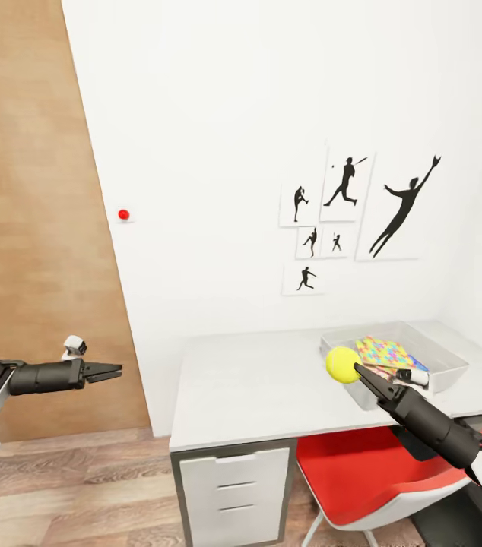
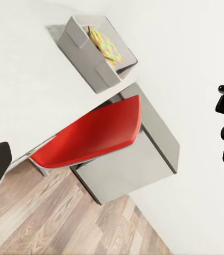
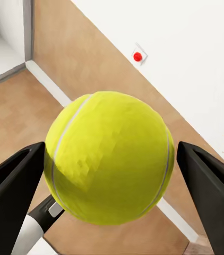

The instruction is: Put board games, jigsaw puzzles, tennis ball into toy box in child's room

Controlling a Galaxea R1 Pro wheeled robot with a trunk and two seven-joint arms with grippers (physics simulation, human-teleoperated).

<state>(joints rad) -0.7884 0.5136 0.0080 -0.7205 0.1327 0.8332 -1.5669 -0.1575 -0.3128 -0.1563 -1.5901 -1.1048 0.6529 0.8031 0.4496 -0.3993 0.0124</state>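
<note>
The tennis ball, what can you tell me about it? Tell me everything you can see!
The tennis ball is round and yellow-green, with a fuzzy-looking skin and pale curved seams. The right gripper holds it between its two dark fingers, one on each side. Nothing else touches it. In the head view it hangs in the air in front of the near corner of the toy box, above the table, not yet inside the box.

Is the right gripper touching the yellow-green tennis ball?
Touching. In the right wrist view the yellow-green tennis ball sits between the right gripper fingers, both meeting its sides.
</note>
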